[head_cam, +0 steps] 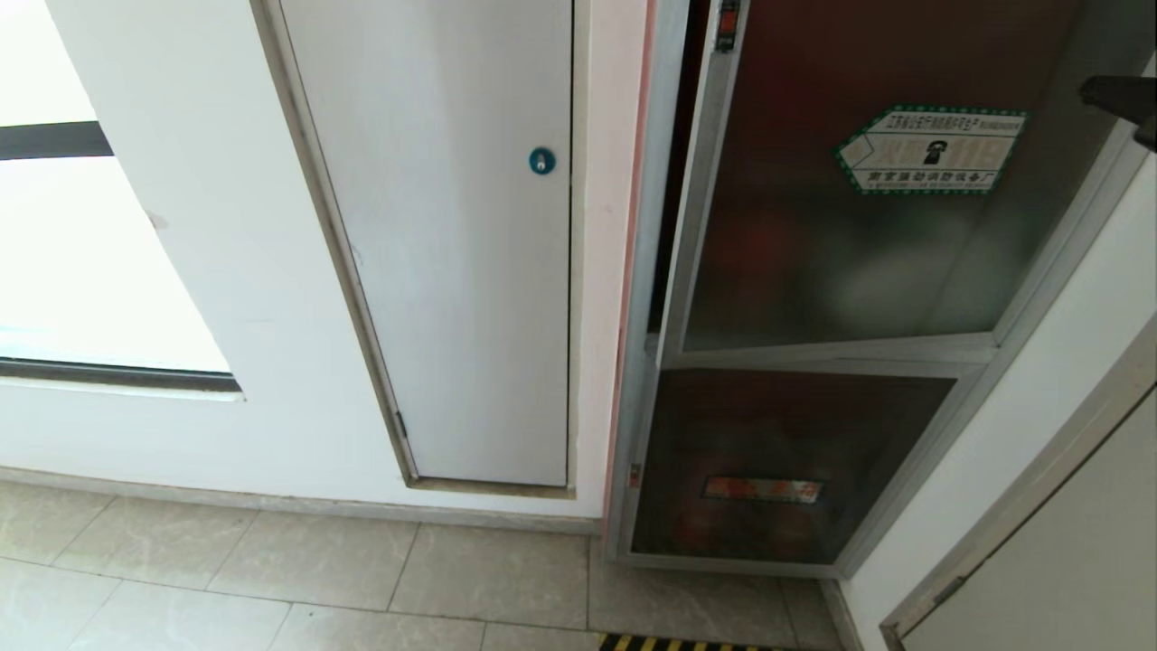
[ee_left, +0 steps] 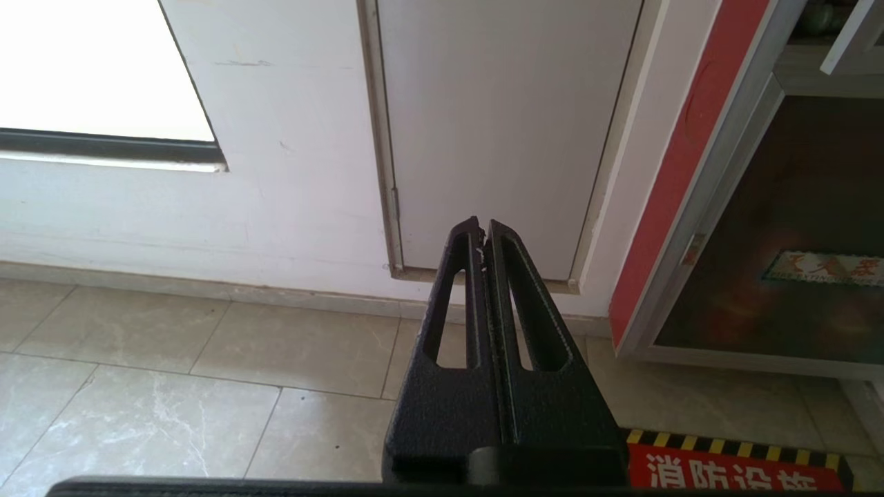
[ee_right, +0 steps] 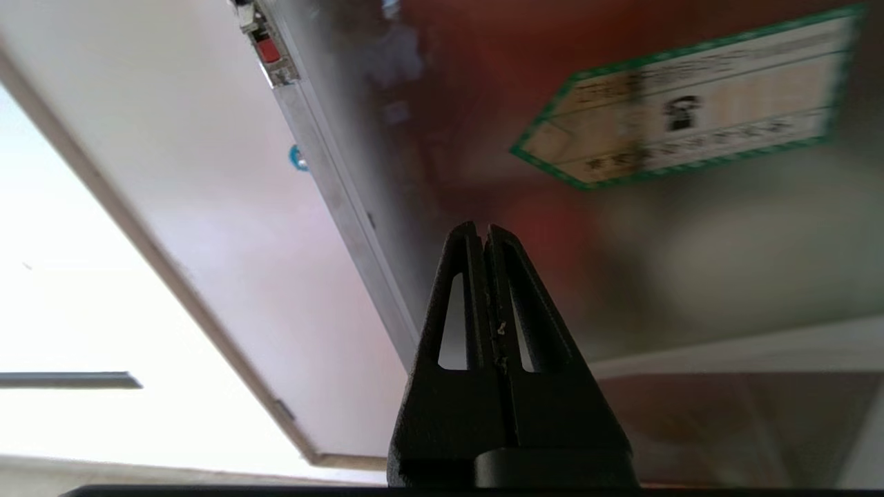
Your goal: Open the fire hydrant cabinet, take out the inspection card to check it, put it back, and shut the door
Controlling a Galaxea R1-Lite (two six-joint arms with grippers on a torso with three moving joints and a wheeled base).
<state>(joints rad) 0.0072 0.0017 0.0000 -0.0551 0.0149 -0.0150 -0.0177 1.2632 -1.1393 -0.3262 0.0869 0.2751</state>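
Against the white wall, the tall silver aluminium-framed fire hydrant cabinet (head_cam: pixel 638 398) stands at right, its large dark tinted-glass door (head_cam: pixel 841 244) slightly ajar: the door's silver latch-side edge stands just off the cabinet frame, leaving a narrow dark gap along that side, and its lower rail tilts away from the frame below. A green-edged hexagonal sticker (head_cam: pixel 931 150) with a phone icon sits high on the glass; red interior shows dimly through the tint. Below the door lies a smaller dark glass panel (head_cam: pixel 777 461) bearing a red label strip (head_cam: pixel 762 489). Beside the cabinet, a plain white panel (head_cam: pixel 452 244) with a blue round lock (head_cam: pixel 541 161) is flush in its recess, and a bright window (head_cam: pixel 81 226) lies further left. The beige tiled floor (head_cam: pixel 298 570) before the cabinet offers open room; a black-and-yellow striped marking (head_cam: pixel 673 643) edges its near side. The right gripper (ee_right: pixel 481 231), fingers pressed together and holding nothing, points at the door glass near its latch-side edge, without visible contact; in the head view only a dark tip shows at the far right. The left gripper (ee_left: pixel 481 226), likewise closed and empty, hangs low over the floor before the white panel. No inspection card can be made out
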